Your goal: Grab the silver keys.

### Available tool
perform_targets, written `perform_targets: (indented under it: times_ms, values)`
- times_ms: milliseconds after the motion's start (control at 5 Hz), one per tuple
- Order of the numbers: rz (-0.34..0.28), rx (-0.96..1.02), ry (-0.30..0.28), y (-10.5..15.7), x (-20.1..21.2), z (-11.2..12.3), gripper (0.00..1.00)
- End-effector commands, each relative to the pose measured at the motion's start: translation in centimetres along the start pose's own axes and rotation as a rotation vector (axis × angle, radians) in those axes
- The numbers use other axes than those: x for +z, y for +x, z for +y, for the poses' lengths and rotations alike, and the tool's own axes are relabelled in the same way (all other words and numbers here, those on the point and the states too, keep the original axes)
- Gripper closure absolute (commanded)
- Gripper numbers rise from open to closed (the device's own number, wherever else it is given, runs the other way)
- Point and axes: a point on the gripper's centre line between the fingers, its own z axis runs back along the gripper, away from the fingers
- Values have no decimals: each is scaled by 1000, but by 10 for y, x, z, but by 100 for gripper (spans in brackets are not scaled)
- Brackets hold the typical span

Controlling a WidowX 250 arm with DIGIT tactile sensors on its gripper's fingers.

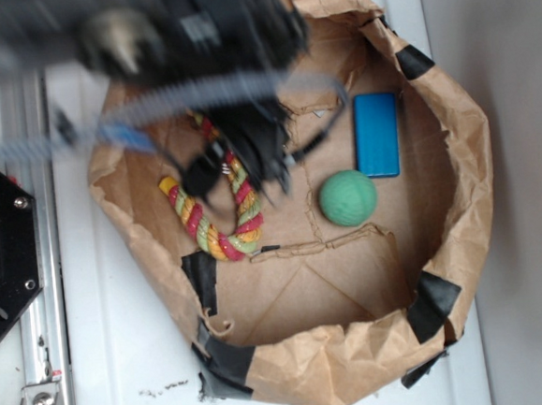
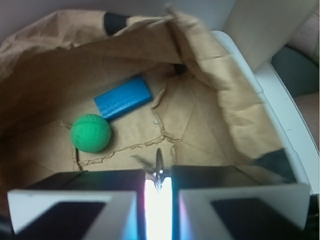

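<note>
Silver keys between closed fingers

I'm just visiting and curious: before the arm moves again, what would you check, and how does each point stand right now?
1. Silver keys between the gripper fingers: ok, metal shows in the narrow gap.
2. Grip firm: cannot tell.
3. Whole bunch held: cannot tell, mostly hidden.
4. Green ball and blue block apart from the gripper: ok.
5. Rope toy free of the arm: cannot tell, the arm covers part of it.
</note>
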Motion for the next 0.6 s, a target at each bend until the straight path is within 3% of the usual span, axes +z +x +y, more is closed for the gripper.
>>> perform_targets:
  times_ms: [0,200,400]
  values:
    - [-110,-194,67,-5,-2,-50,100]
    - [-75,-199,26,6,4,-52,100]
    - [-86,-172,35,10,4,-52,100]
